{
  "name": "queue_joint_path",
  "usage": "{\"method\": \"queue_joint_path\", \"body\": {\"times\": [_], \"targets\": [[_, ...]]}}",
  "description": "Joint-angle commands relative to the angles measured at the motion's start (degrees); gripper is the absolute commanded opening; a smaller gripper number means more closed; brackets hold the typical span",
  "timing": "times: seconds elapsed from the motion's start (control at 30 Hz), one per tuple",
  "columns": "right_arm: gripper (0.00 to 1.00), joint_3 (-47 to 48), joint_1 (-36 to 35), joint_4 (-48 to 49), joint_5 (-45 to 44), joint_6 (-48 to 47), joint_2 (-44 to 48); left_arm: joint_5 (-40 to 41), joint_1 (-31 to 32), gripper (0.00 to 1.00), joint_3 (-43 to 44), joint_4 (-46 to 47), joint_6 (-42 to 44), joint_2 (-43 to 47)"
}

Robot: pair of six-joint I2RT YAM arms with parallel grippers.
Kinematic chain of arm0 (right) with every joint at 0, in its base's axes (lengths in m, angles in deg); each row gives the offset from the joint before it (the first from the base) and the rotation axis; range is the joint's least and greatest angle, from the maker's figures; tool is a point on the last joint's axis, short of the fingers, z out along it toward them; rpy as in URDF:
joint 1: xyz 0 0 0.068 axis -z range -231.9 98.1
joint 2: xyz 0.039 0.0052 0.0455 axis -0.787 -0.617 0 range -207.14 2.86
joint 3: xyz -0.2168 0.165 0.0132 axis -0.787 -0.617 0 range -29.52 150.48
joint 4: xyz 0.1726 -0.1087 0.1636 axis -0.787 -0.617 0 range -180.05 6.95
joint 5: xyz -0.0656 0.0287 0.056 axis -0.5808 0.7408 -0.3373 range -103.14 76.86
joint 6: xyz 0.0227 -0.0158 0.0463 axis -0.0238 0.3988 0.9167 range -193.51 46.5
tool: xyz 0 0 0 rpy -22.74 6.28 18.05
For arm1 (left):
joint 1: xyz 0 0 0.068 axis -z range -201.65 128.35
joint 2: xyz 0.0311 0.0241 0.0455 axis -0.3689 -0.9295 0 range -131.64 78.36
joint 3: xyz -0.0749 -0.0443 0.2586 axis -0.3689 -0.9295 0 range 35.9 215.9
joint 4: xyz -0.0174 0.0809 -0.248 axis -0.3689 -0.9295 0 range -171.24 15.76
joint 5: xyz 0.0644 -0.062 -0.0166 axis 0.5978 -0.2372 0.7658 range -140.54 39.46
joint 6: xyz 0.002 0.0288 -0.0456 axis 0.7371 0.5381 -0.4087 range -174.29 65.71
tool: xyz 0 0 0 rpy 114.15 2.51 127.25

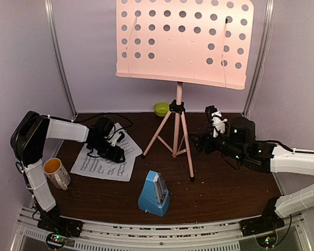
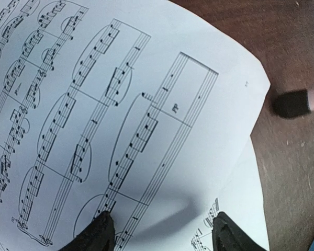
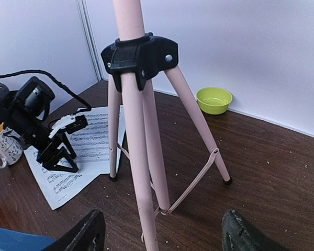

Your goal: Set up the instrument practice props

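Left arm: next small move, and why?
Probably close the left pincer to pinch up the top sheet-music page. The pincer is open with its fingertips spread right at the paper, the page lies flat on the table, and the pink stand's desk is bare.

- Music stand (image 1: pixel 180 65): pale pink all over; desk w/ rows of round holes; blk plastic hub where the legs meet, blk foot caps.
- Sheet-music pages (image 1: pixel 102 166): white, blk printed staves & notes.
- Metronome (image 1: pixel 149 201): blue body, clear front cover, greyish face behind it.
- Mug (image 1: pixel 56 172): white outside w/ small blk print, orange inside.
- Bowl (image 1: pixel 161 109): lime green, plain.
- Table (image 1: pixel 225 183): dark brown wood look, pale specks here & there.
- Left claw (image 2: pixel 162 232) & right claw (image 3: pixel 162 232): blk fingers.
- Left arm (image 1: pixel 67 129), right arm (image 1: pixel 298 159): white links, blk joints.
- Walls (image 1: pixel 94 78): pale lilac-white, plain.
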Motion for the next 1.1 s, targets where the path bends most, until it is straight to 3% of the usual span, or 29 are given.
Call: {"method": "queue_joint_path", "body": {"times": [0.0,0.17,0.37,0.57,0.7,0.87,1.07], "targets": [[0.77,-1.86,-0.22,1.14,-0.48,0.65,2.48,-4.96,0.55,0.65,-14.74,-4.81,-5.81,2.78],[0.77,-3.47,-0.22,0.21,-0.23,0.96,5.04,-4.38,3.12,0.61,-25.41,-4.54,-8.24,13.87],[0.78,-5.39,-0.24,-1.06,-0.62,1.82,8.28,9.88,11.70,0.67,-22.58,-6.59,-8.30,29.76],[0.79,-5.71,-0.33,-2.05,-1.28,2.31,9.84,17.26,15.46,0.83,-16.71,-8.43,-5.54,29.17],[0.80,-5.17,-0.30,-3.68,-1.82,3.39,10.46,19.68,18.99,0.86,-14.24,-10.74,-9.81,26.86],[0.80,-5.02,-0.47,-5.19,0.80,6.31,11.04,12.34,17.02,0.90,-19.91,-4.05,-22.57,31.43],[0.79,-3.07,-1.56,-6.88,6.08,7.58,9.27,-0.67,3.87,0.90,-26.42,-0.21,-27.11,37.87]]}}
